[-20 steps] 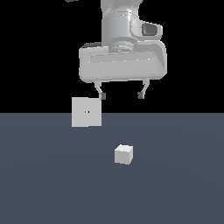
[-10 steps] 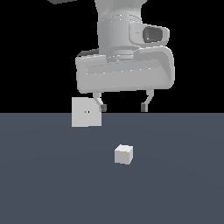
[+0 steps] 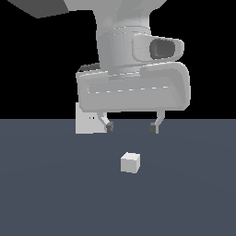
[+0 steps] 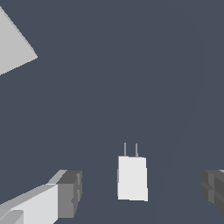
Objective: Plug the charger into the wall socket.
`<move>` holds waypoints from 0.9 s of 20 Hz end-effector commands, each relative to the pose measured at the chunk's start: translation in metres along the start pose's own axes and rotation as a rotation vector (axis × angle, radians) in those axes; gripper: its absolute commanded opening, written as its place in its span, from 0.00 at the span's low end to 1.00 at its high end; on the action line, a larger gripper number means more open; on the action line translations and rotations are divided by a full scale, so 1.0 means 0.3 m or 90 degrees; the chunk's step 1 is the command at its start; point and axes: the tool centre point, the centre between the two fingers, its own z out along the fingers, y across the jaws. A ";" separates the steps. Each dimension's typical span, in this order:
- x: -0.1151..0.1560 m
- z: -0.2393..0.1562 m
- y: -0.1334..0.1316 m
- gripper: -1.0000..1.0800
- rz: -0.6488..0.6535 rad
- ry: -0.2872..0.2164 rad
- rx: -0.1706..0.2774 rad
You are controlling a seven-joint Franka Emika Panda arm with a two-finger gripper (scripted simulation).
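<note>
The tool [image 3: 131,126] hangs from a bulky, smooth pale-grey arm [image 3: 124,46] that fills the upper middle of the exterior view. Its two short fingers [image 3: 108,124] point down with dark, blocky pads at their tips, and they stand wide apart with nothing between them. The tips hover above the tabletop [image 3: 46,193], a flat, matte slate-blue surface with no texture, which fills the lower half of that view under a plain black background.

One wall socket [image 3: 84,120] stands upright at the far edge of the tabletop, toward the exterior view's left. It is a flat white square plate, partly hidden behind the tool's body and one finger. Two tiny dark holes show near its centre. In the wrist view only a plain white corner of it [image 4: 13,46] appears.

One charger [image 3: 130,162] rests on the tabletop, nearer the camera than the socket and well apart from it, below the gap between the fingers and untouched. It is a small, plain white block with crisp edges. In the wrist view the charger [image 4: 131,178] shows two thin grey prongs sticking out of one end, lying between the two grey finger pads [image 4: 70,192].
</note>
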 end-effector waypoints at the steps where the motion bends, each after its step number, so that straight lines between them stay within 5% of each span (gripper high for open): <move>1: -0.012 0.015 0.003 0.96 0.011 0.013 -0.003; 18: -0.042 0.067 0.008 0.96 0.030 0.035 -0.009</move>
